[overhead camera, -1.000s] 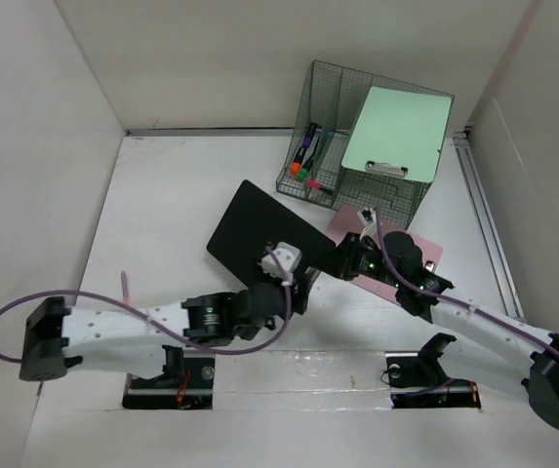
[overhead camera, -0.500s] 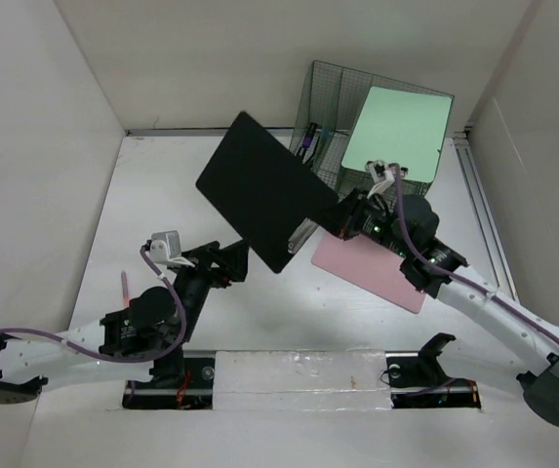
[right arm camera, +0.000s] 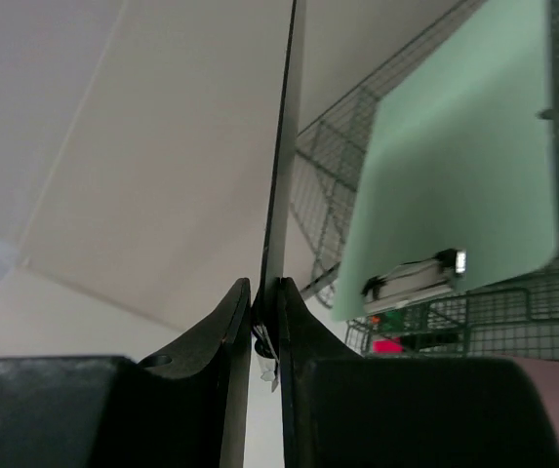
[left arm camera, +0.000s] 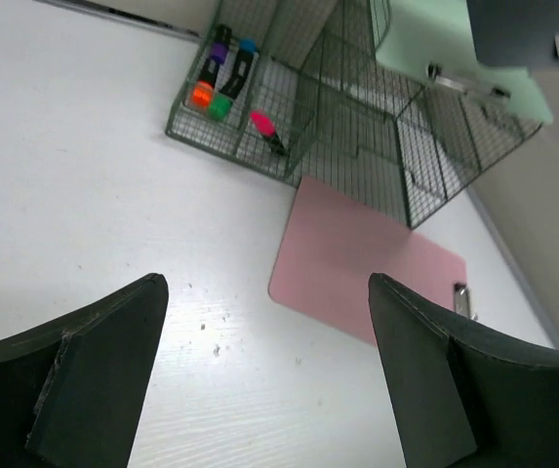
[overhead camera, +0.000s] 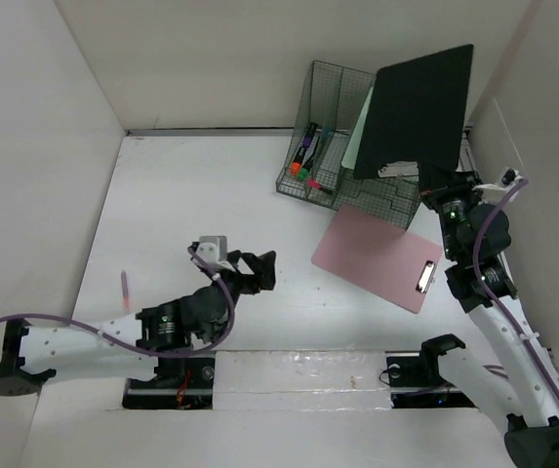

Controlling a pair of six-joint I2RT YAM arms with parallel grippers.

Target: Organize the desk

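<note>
The white desk (overhead camera: 181, 205) carries a dark green wire-mesh rack (overhead camera: 333, 127) at the back right. My right gripper (overhead camera: 442, 190) is shut on a black clipboard (overhead camera: 418, 109) and holds it in the air over the rack; in the right wrist view it shows edge-on (right arm camera: 281, 146) between the fingers. A green clipboard (overhead camera: 362, 136) stands in the rack and shows in the right wrist view (right arm camera: 455, 156). A pink clipboard (overhead camera: 377, 255) lies flat on the desk and shows in the left wrist view (left arm camera: 357, 258). My left gripper (overhead camera: 250, 270) is open and empty, left of the pink clipboard.
Markers (overhead camera: 306, 156) stand in the rack's front-left compartments and show in the left wrist view (left arm camera: 222, 80). A pink pen (overhead camera: 124, 288) lies at the desk's left. White panel walls border the desk. A metal rail (overhead camera: 484, 219) runs along the right edge.
My right gripper has carried the black clipboard up and to the right, from the desk's middle to over the rack. My left arm has let go and drawn back leftward.
</note>
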